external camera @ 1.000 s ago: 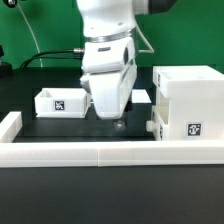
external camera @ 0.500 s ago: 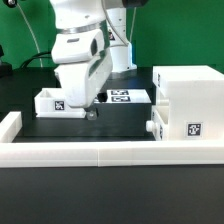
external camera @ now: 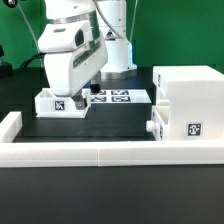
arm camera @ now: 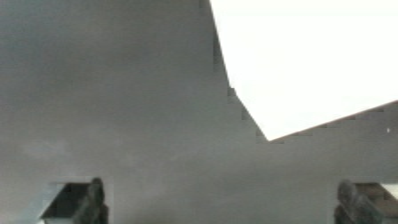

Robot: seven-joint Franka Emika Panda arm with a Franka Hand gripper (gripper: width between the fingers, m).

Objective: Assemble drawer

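The tall white case (external camera: 190,88) stands at the exterior view's right with a tag on its front. A small knobbed white part (external camera: 152,128) shows at its lower left side. One small open-top tray (external camera: 46,102) with a tag sits at the left. My gripper (external camera: 77,106) hangs beside that tray's right end, close above the table. In the wrist view my gripper (arm camera: 219,200) is open and empty, with its dark fingertips (arm camera: 75,200) wide apart over the black table. A blurred white corner (arm camera: 311,60) lies beyond them; I cannot tell which part it is.
The marker board (external camera: 118,96) lies flat behind my gripper, between the tray and the case. A low white rail (external camera: 110,152) edges the black table at the front and rises at the left end (external camera: 10,125). The arm's base stands at the back.
My arm has swung from the table's middle to the exterior view's left and now hangs beside the tray. The marker board has come into view. The case and the tray have not moved.
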